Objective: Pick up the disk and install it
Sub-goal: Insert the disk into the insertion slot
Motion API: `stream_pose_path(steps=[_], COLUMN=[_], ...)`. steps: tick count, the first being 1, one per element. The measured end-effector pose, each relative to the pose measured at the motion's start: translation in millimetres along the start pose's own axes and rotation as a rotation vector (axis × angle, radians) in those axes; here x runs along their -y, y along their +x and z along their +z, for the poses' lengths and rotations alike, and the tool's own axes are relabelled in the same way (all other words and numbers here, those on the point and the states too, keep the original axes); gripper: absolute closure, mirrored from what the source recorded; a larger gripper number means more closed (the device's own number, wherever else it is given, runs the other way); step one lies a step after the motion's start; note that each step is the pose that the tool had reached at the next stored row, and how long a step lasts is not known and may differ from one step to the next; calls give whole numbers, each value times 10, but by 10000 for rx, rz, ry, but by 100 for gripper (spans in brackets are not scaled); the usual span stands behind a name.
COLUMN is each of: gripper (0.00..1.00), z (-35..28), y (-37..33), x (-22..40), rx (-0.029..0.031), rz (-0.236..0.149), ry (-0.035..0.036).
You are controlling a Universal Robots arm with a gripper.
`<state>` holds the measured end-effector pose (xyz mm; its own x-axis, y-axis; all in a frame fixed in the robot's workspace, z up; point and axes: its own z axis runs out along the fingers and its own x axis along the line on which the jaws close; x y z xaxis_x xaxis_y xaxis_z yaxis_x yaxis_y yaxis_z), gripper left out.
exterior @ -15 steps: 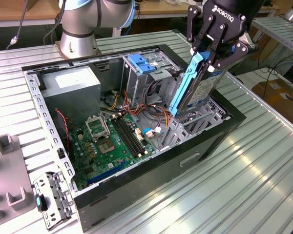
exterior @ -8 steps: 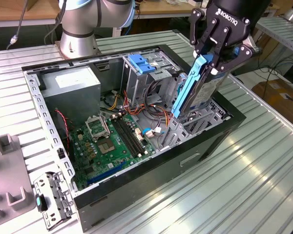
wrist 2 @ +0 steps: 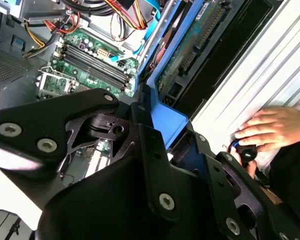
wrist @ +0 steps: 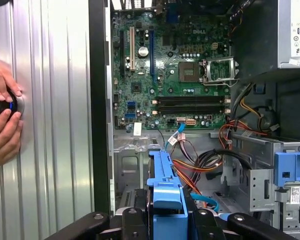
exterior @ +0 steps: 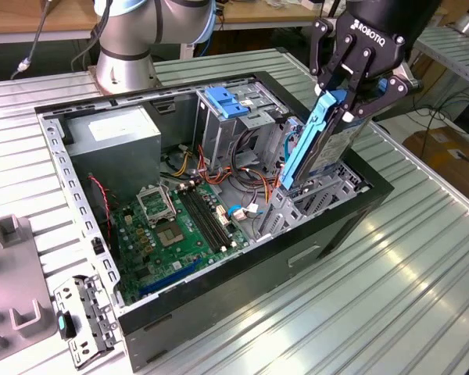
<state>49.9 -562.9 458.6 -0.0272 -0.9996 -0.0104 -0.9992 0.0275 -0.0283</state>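
A ribbed metal table (exterior: 399,289) carries an open computer case (exterior: 219,308) lying on its side. In the exterior view, taking the case's middle as the dial's centre, the green motherboard (exterior: 172,226) fills the floor toward 7 o'clock, the grey power supply (exterior: 113,141) sits at 10 o'clock, and a tall grey drive cage (exterior: 219,137) with a blue latch plate (exterior: 227,101) stands at 12 o'clock. At 2 o'clock the black gripper (exterior: 356,101) hangs over the case's edge, its fingers clamped on the upper end of the disk (exterior: 305,148). The disk is tilted, blue rail outward, its lower end down among the grey bay walls; whether it touches them cannot be told. In both wrist views a person's hands (wrist: 2,117) rest on the table beside the case. A small grey bracket (exterior: 82,320) lies on the table at 8 o'clock.
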Motion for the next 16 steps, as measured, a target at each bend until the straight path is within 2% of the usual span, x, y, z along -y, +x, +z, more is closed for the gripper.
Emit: stream_pose_path(steps=[7,16], gripper=[63,63], z=[55,85], y=[23,46], x=[17,17], rx=[-2,-1], rz=[4,-44], ry=[0,-1])
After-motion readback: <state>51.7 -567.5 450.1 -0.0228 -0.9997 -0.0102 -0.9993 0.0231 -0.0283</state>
